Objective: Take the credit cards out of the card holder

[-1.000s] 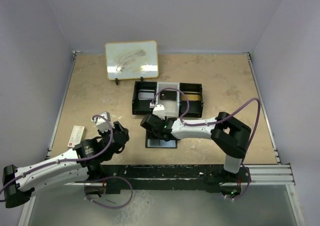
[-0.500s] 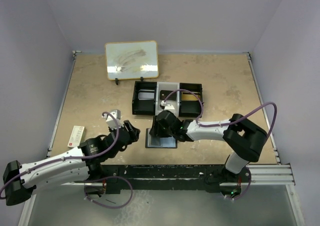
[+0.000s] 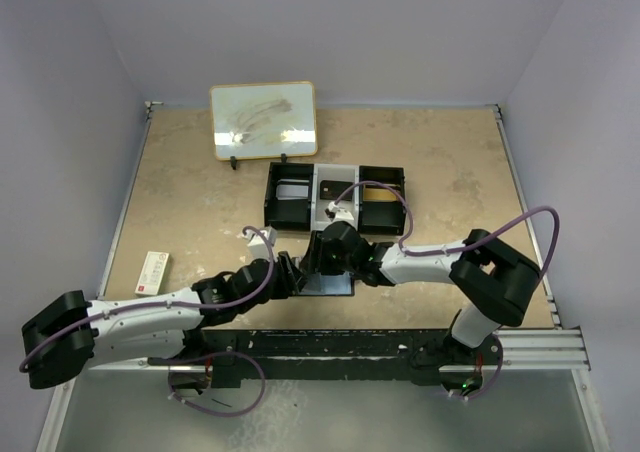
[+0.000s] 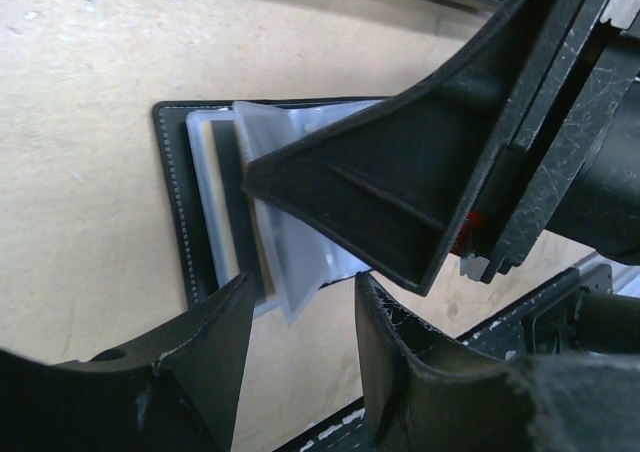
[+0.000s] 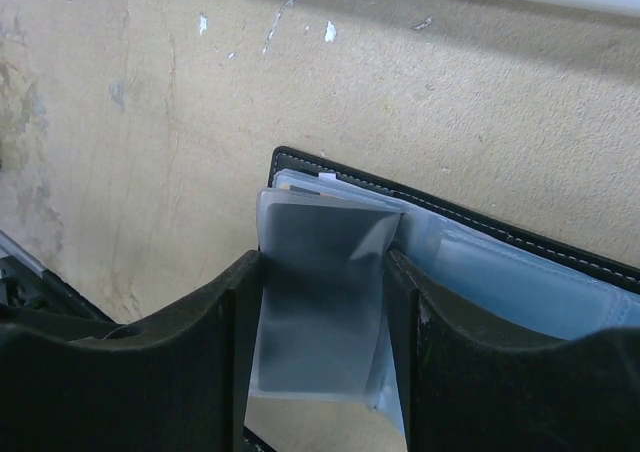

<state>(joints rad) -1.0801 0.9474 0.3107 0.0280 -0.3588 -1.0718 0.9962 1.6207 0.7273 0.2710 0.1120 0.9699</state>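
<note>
Card holder point(image 3: 330, 285) lies open on bench point(image 3: 200, 192) near the front edge, between both arms. Right gripper point(image 5: 322, 262): jaws flank a raised clear sleeve point(image 5: 320, 322), can't tell if squeezing. Left gripper point(image 4: 300, 292): jaws spread by the sleeve's corner. Best: pin holder flat, draw card straight out.

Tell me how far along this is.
Done: card holder lies open; the white item far left is a small box. In hand: right gripper straddles a lifted sleeve, left gripper beside it. Left: pulling cards from the sleeves.
</note>
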